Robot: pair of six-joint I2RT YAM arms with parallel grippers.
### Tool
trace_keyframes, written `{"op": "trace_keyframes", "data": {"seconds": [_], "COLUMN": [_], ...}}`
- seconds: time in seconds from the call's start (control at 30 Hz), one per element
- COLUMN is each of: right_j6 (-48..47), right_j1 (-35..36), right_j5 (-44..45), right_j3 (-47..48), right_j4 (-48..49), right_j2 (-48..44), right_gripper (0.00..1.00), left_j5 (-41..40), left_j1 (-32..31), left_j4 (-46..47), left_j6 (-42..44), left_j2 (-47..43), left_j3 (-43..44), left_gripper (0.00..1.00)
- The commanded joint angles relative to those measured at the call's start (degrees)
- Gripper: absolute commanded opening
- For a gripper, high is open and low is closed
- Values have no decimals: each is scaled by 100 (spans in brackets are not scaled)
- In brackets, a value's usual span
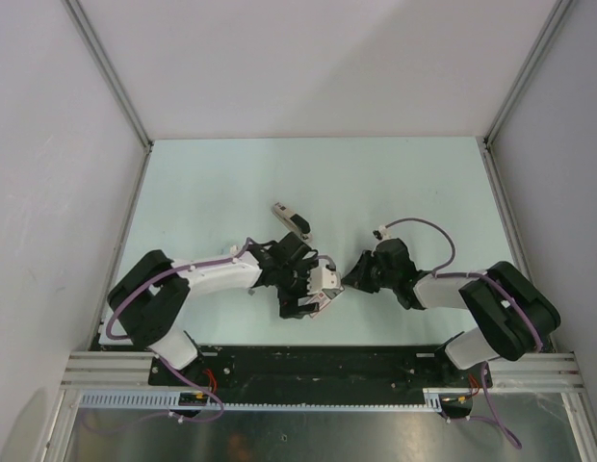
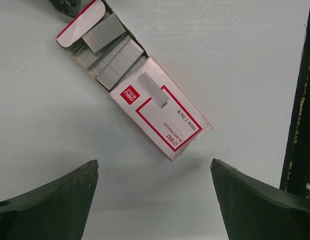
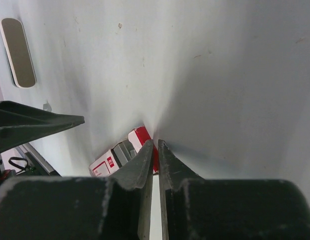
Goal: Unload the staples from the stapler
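Left gripper (image 2: 154, 167) hung wide apart over the box (image 2: 162, 117); right gripper (image 3: 155, 145), nearly together, met its flap (image 2: 82, 22).

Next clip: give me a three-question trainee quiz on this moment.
1. True or false: the left gripper is open.
2. What lies in the open box? A: staple strips. B: paper clips. C: nothing.
3. Fill in: the stapler lies loose on the ___.
Key: 1 true; 2 A; 3 table.
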Motion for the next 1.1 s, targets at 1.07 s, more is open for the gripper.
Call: {"op": "trace_keyframes", "data": {"seconds": [1.07], "right_j6": [330], "right_j1": [-274], "right_j5": [-615], "right_j3": [-253], "right_j4": [788], "right_j2": [69], "right_gripper": [17], "left_j5": [-238], "left_j1": [-137], "left_j4": [336], "left_j6": [101], "left_j2": [234], "left_j3": [133], "left_gripper": [98]}}
